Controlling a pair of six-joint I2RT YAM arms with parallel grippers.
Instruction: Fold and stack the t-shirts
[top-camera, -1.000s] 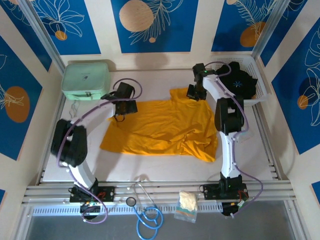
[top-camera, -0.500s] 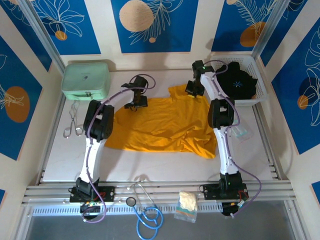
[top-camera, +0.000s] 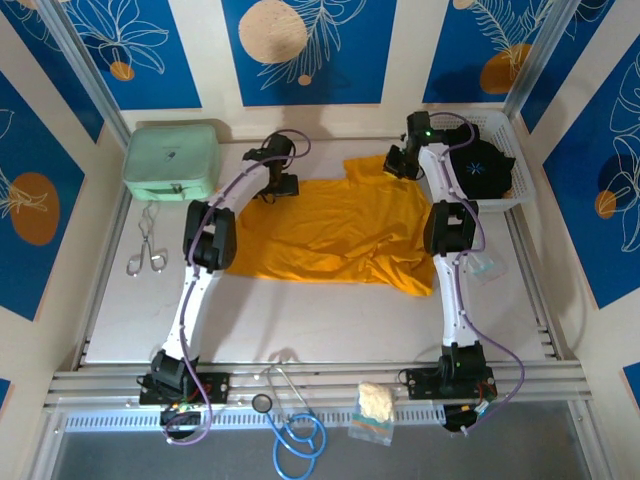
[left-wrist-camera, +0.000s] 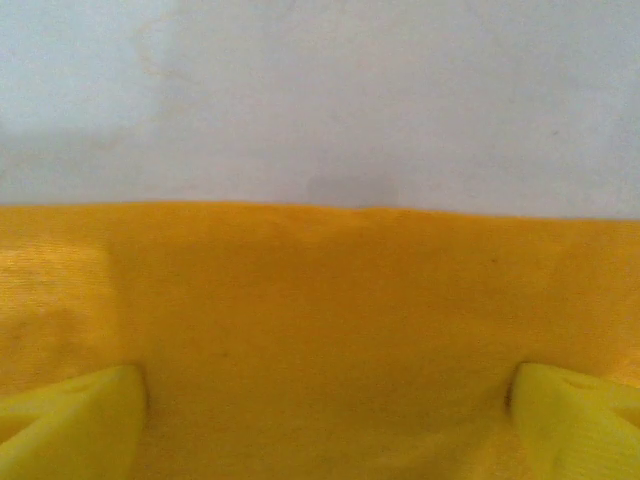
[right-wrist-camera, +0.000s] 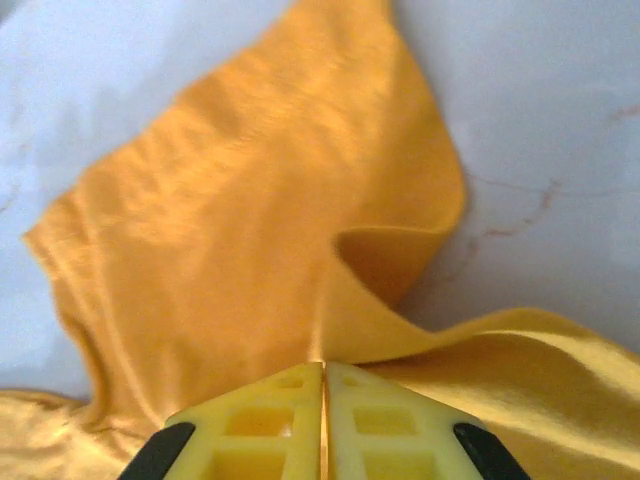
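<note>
An orange-yellow t-shirt (top-camera: 330, 232) lies spread and wrinkled across the middle of the table. My left gripper (top-camera: 277, 186) hovers at its far left edge. In the left wrist view that gripper (left-wrist-camera: 325, 415) is open, its yellow fingertips (left-wrist-camera: 70, 425) wide apart over flat cloth (left-wrist-camera: 320, 320), with bare table beyond. My right gripper (top-camera: 398, 165) is at the shirt's far right corner. The right wrist view has its jaws (right-wrist-camera: 322, 368) pressed together on a raised fold of the orange cloth (right-wrist-camera: 250, 230). A black t-shirt (top-camera: 478, 166) with a light-blue starburst lies in the white basket (top-camera: 508, 196).
A mint-green case (top-camera: 172, 160) stands at the back left, with metal forceps (top-camera: 148, 250) on the table in front of it. A stethoscope (top-camera: 295, 435) and a pale-yellow packet (top-camera: 373, 405) lie by the near rail between the arm bases.
Both arms have stretched toward the back of the table. The left gripper went from the shirt's left side to its far edge and opened wider. The shirt shifted slightly backward.
</note>
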